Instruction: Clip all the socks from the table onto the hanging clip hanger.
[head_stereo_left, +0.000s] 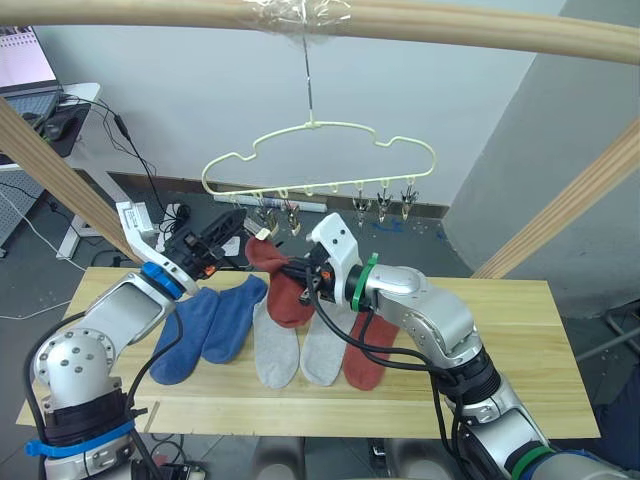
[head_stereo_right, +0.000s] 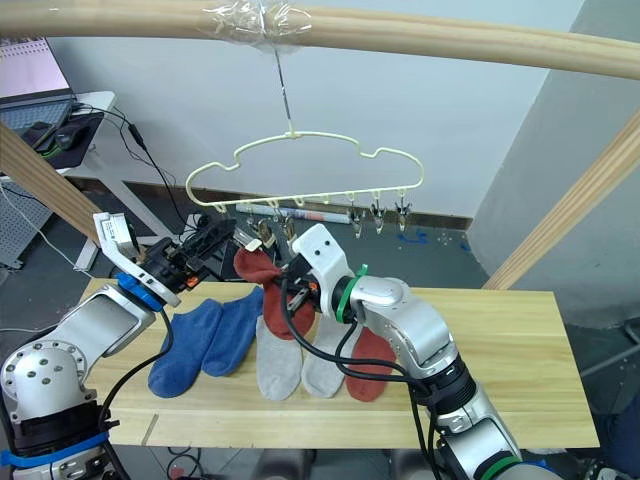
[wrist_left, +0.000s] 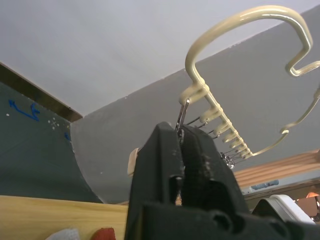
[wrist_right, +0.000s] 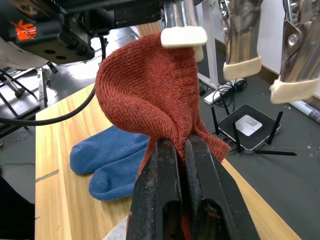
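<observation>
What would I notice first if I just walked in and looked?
A rust-red sock held up in the air by the right tool, just under the clips of the pale clip hanger. The left tool pinches a clip at the hanger's end. Five more socks lie in a row on the table.

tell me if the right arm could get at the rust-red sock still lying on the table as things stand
Probably not at once. The right gripper is shut on the other rust-red sock, raised to the clip hanger. The lying rust-red sock sits right under that forearm on the table, uncovered, so reach looks fine once freed.
</observation>
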